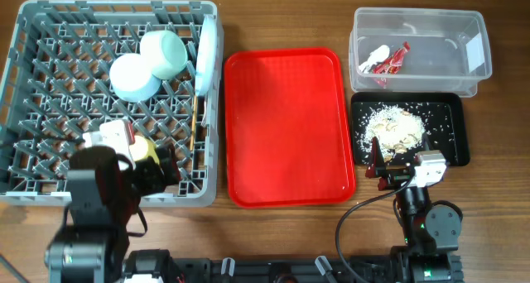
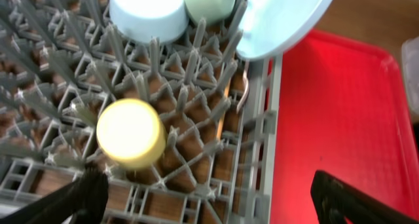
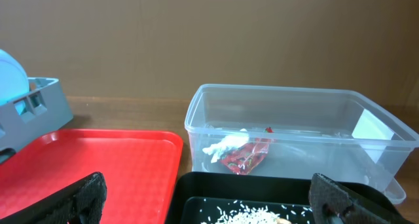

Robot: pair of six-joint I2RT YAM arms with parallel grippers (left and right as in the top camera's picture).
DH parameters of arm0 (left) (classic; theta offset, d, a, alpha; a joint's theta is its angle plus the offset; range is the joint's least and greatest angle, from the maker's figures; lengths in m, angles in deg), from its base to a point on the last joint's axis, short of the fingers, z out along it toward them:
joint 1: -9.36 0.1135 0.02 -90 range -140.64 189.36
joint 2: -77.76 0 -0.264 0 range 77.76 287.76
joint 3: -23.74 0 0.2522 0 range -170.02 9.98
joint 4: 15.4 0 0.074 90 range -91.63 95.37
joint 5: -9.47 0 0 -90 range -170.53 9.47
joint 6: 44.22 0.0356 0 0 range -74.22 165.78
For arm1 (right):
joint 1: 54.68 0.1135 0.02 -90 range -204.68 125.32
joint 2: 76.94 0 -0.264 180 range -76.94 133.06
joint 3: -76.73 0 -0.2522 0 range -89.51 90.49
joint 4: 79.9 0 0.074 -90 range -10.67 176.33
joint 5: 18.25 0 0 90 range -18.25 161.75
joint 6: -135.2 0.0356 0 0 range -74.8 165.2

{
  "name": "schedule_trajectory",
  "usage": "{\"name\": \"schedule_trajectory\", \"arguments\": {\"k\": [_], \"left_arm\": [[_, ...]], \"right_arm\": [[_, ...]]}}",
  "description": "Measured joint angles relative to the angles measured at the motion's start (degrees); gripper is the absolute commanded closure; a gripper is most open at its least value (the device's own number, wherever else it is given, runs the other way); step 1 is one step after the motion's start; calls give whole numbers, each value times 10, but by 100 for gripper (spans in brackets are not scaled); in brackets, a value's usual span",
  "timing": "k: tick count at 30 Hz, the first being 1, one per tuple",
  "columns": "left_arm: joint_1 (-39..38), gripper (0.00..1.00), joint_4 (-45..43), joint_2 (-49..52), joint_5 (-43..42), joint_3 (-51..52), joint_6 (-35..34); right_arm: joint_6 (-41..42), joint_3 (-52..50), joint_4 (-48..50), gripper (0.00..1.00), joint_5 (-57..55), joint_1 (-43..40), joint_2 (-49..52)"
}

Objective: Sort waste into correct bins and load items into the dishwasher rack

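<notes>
Green bowl 1 | light blue bowl 1 | yellow cup [image 2: 129,132] 1 | white plate [image 1: 206,51] 1

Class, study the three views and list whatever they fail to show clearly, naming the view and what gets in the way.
Yellow cup: overhead, the left arm covers part; left wrist view blurs it.
Snack wrapper: print too small overhead, hazed by the clear tub wall in the right wrist view.
Rice crumbs: cut off by the right wrist view's bottom edge.
Plate: cut off by the left wrist view's top edge.
</notes>
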Motion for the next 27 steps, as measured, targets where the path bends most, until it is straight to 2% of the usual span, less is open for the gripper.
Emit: {"name": "schedule_trajectory", "arguments": {"k": [2, 6, 7, 12, 14, 16, 27], "left_arm": [[0, 0, -47, -58, -1, 45, 0], [0, 0, -194, -208, -9, 204, 1], [0, 0, -245, -257, -11, 271, -2], [0, 0, -478, -359, -15, 432, -5], [0, 0, -529, -364, -16, 471, -5], [0, 0, -507, -364, -19, 479, 2], [0, 0, -507, -364, -26, 480, 10]], "right_arm": [[0, 0, 0, 0, 0, 0, 0], [0, 0, 0, 0, 4, 0, 0], [0, 0, 0, 0, 4, 0, 0], [0, 0, 0, 0, 4, 0, -1], [0, 0, 0, 0, 4, 0, 0], [0, 0, 0, 0, 4, 0, 0], [0, 0, 0, 0, 4, 0, 0]]}}
